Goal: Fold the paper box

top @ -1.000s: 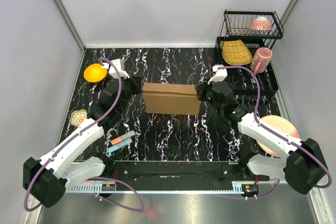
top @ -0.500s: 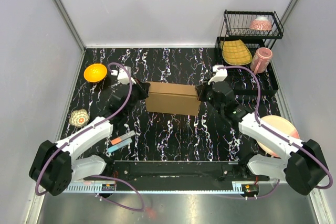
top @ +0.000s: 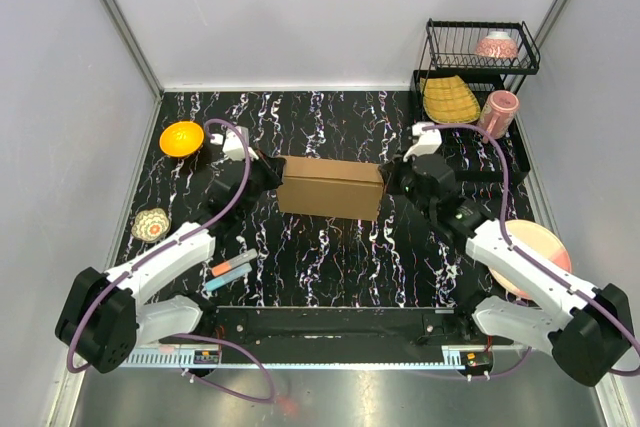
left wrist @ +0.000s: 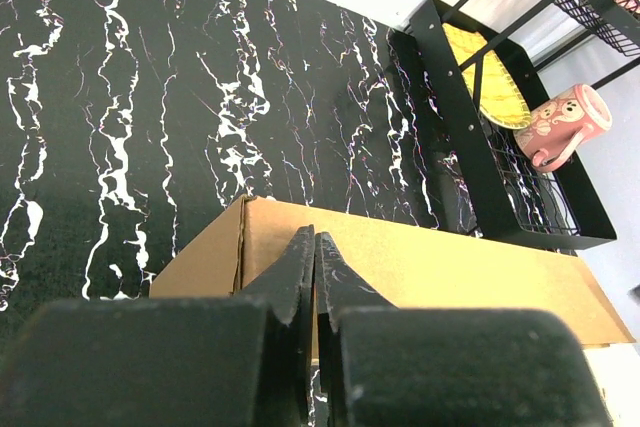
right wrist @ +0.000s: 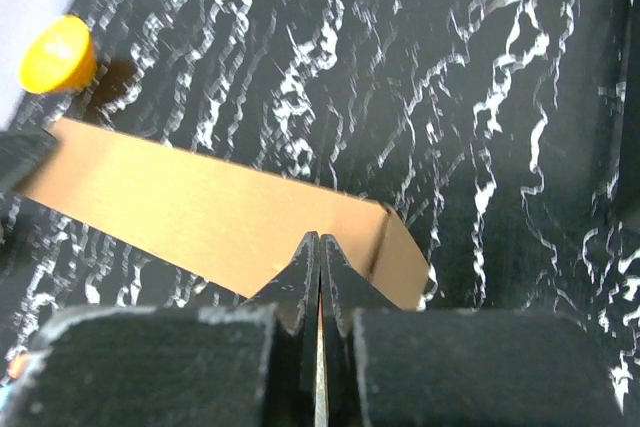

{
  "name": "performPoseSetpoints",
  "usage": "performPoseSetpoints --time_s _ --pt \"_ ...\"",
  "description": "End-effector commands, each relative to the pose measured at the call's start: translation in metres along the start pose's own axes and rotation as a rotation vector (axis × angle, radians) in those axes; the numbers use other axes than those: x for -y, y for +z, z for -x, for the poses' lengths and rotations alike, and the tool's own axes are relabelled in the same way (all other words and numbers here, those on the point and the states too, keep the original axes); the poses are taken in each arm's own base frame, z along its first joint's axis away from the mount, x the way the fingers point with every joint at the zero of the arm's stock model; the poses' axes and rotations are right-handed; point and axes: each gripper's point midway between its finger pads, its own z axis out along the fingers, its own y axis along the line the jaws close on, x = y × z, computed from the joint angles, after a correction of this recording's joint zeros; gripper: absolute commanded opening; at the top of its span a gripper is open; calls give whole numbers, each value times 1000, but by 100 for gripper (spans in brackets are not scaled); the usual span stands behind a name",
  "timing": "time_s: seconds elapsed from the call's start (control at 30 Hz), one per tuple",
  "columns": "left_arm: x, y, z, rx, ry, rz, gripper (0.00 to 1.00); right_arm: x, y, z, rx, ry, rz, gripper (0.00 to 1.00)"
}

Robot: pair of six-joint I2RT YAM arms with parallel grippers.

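Mid-frame on bench [top: 330, 257] | left gripper [top: 273, 175], clenched empty, has swung in to paper box [top: 328, 188] left end | right gripper [top: 386, 179], clenched empty, at right end | judged: final end-flap press.

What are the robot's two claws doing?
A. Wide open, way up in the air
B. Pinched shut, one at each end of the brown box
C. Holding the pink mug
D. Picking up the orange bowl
B: the left gripper and the right gripper both have their fingers closed together, one at each end of the paper box, and neither holds anything.
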Motion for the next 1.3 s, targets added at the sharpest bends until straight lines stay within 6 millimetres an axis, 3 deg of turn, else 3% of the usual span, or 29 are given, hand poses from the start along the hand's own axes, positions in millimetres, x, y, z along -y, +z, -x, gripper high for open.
performPoseSetpoints --time_s 0.0,0.03,0.13,0.2,0.3,0.33,0.5,0.6,0.67,0.77,0.8,0.87,0.9,1.0,1.07,1.27 --pt "-47 -11 -57 -179 51 147 0 23 5 -70 -155 5 -41 0" --pt "-47 -11 -58 -182 51 147 0 32 4 -93 -201 16 -59 0" --pt "-48 -12 -58 -184 55 150 0 40 3 -117 -254 30 -80 0" --pt "-47 -13 -55 -178 56 151 0 41 3 -112 -239 34 -83 0" --pt "-35 -16 -25 -91 56 127 0 35 3 -91 -188 16 -73 0" --pt "-24 -19 -4 -38 46 105 2 31 4 -80 -168 2 -66 0" --pt "2 -29 57 93 11 45 6 30 10 -78 -191 -24 -75 0" --pt "8 -30 67 111 3 19 6 29 10 -83 -202 -14 -70 0" --pt "11 -28 62 98 -2 -8 6 30 9 -83 -197 -9 -71 0" --pt "0 -20 29 10 -29 0 4 32 8 -87 -202 -9 -75 0" --pt "-14 -18 5 -44 -33 28 3 33 7 -89 -207 -9 -78 0" --pt "-20 -18 -21 -99 -72 15 2 34 6 -91 -210 -8 -78 0" --pt "-34 -22 -47 -152 -75 39 1 35 5 -93 -214 -8 -80 0" --pt "-52 -29 -79 -214 -85 70 0 37 4 -98 -223 -8 -83 0" --pt "-55 -33 -82 -213 -87 78 0 38 4 -100 -228 -8 -83 0" --pt "-48 -49 -51 -115 -66 80 0 35 -8 -104 -248 5 -47 0"
